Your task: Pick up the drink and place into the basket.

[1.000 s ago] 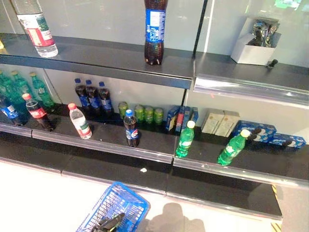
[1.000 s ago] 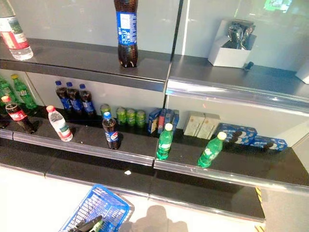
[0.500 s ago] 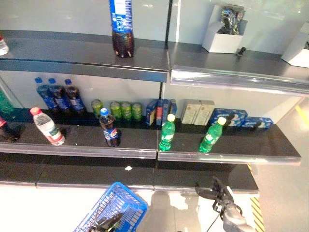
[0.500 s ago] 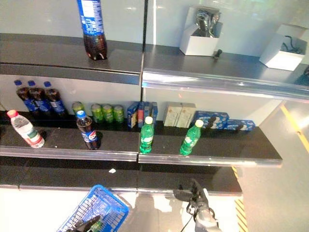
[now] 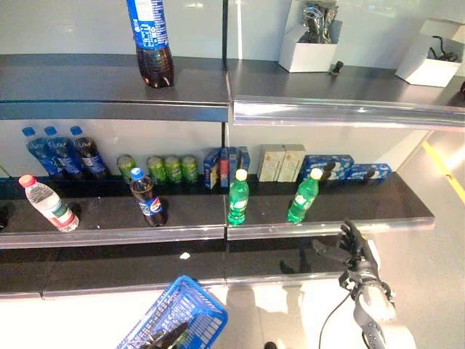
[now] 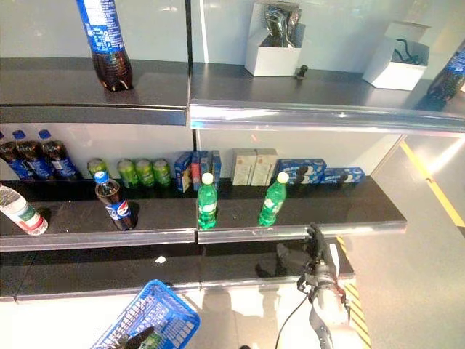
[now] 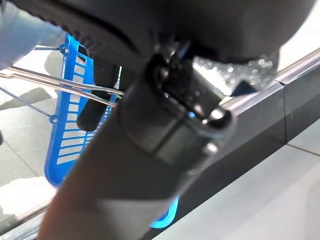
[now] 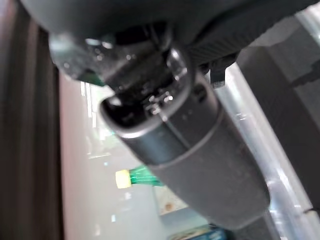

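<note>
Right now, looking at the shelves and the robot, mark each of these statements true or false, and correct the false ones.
1. The right hand holds a green bottle. False: it is empty, fingers spread, below the middle shelf's front edge.
2. Two green bottles stand at the front of the middle shelf. True.
3. The blue basket sits on the top shelf. False: it is down by the floor, at the left hand.
4. A large cola bottle stands on the top shelf. True.
</note>
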`<state>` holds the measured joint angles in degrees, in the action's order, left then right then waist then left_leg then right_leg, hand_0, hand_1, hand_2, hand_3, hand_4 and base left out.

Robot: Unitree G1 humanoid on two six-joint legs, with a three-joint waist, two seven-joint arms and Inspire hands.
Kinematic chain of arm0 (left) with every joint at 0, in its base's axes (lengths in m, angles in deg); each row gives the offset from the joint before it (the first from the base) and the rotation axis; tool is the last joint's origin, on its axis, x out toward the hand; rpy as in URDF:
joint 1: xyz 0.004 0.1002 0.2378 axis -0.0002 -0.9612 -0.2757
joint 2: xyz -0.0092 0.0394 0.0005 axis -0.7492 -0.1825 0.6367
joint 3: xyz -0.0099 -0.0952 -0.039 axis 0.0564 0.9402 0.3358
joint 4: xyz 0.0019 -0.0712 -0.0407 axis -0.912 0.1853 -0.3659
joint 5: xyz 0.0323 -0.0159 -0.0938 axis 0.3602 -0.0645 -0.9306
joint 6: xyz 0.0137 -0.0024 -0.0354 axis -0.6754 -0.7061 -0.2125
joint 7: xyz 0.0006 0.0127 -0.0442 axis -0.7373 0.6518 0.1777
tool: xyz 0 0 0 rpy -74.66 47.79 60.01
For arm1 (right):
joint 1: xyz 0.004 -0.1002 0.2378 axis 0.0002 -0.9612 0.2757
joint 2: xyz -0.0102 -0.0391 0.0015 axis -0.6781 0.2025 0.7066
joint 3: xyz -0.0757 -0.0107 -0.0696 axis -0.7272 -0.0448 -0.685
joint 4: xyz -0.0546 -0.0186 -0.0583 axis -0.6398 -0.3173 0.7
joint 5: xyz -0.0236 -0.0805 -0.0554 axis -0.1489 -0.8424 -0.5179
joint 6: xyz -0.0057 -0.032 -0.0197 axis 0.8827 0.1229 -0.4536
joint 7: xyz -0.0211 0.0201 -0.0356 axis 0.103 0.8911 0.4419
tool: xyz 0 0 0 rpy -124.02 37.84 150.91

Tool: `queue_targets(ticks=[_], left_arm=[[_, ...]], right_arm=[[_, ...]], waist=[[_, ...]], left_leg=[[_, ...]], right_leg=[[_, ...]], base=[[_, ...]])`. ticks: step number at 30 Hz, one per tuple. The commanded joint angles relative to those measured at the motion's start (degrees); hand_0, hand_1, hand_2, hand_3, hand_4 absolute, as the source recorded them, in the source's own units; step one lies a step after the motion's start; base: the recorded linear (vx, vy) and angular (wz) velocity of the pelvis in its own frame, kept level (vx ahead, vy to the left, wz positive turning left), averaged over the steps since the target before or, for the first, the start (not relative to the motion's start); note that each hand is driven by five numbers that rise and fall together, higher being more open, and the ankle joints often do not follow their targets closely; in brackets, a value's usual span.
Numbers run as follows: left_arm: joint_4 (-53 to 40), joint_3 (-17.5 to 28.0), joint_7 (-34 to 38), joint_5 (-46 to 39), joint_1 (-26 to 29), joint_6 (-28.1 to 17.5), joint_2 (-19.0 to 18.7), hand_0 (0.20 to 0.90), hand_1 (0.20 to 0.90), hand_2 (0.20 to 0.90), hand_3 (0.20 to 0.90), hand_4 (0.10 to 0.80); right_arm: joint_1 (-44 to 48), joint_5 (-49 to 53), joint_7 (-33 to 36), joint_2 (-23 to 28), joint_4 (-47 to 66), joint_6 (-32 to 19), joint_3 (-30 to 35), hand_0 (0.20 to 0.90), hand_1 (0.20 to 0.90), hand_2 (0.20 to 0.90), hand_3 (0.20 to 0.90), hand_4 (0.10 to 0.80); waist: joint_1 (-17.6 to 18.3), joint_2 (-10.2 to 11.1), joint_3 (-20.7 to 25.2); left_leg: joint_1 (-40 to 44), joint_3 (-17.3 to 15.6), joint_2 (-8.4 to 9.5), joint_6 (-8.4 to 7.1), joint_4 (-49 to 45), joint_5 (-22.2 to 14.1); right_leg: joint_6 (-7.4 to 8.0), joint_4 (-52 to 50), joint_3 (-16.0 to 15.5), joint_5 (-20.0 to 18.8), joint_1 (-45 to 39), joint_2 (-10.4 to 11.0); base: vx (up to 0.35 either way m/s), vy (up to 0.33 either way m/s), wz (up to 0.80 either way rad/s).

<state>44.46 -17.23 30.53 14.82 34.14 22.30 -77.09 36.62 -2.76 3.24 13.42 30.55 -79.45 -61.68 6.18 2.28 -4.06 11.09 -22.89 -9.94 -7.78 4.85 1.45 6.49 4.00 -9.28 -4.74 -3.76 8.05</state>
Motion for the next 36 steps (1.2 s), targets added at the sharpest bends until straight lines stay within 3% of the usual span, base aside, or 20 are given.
queue_targets(ticks=[1, 11, 29, 36], left_arm=[[-1.57, -1.15, -0.23, 1.86, -1.01, -1.53, -1.25, 0.300, 0.300, 0.300, 0.200, 0.100], [-8.97, -9.09, 0.84, -2.94, 5.45, -1.08, -2.72, 0.300, 0.300, 0.300, 0.200, 0.100], [-12.63, -12.79, -0.23, -2.89, 8.76, 0.76, -2.99, 0.300, 0.300, 0.300, 0.200, 0.100], [-13.99, -14.71, -0.16, -2.55, 9.54, 0.96, -3.50, 0.300, 0.300, 0.300, 0.200, 0.100]], right_arm=[[6.68, -3.94, 5.44, 4.11, 9.69, -9.90, 5.50, 0.900, 0.900, 0.900, 0.900, 0.800], [20.68, -3.46, 14.51, 9.23, 5.31, -13.19, 4.81, 0.900, 0.900, 0.900, 0.900, 0.800], [36.81, -6.91, 17.90, 14.17, 5.33, -11.07, 3.04, 0.900, 0.900, 0.900, 0.900, 0.800], [44.18, -5.52, 19.38, 15.49, 4.09, -7.50, 1.41, 0.900, 0.900, 0.900, 0.900, 0.800]], waist=[[-0.79, -0.89, -3.37], [-1.66, -2.75, -14.68], [-3.26, -6.44, -21.34], [-4.29, -7.79, -23.42]], left_leg=[[-5.05, 4.25, -2.37, 2.36, -7.71, -3.32], [-19.10, 8.53, -2.55, 2.05, -20.83, -4.86], [-27.20, 12.92, -1.29, 1.25, -27.15, -0.46], [-29.76, 14.36, -0.30, 1.29, -27.81, 1.30]], right_leg=[[2.40, -10.65, -1.62, 4.51, 4.68, 5.22], [-0.48, -21.77, -1.12, 7.06, 16.60, 6.24], [-2.57, -27.85, -1.41, 8.94, 22.72, 6.04], [-3.03, -28.66, -1.25, 8.85, 24.82, 5.73]], base=[[-0.079, -0.022, -0.17], [-0.167, -0.013, -0.03], [-0.019, -0.005, 0.04], [-0.033, -0.008, 0.03]])
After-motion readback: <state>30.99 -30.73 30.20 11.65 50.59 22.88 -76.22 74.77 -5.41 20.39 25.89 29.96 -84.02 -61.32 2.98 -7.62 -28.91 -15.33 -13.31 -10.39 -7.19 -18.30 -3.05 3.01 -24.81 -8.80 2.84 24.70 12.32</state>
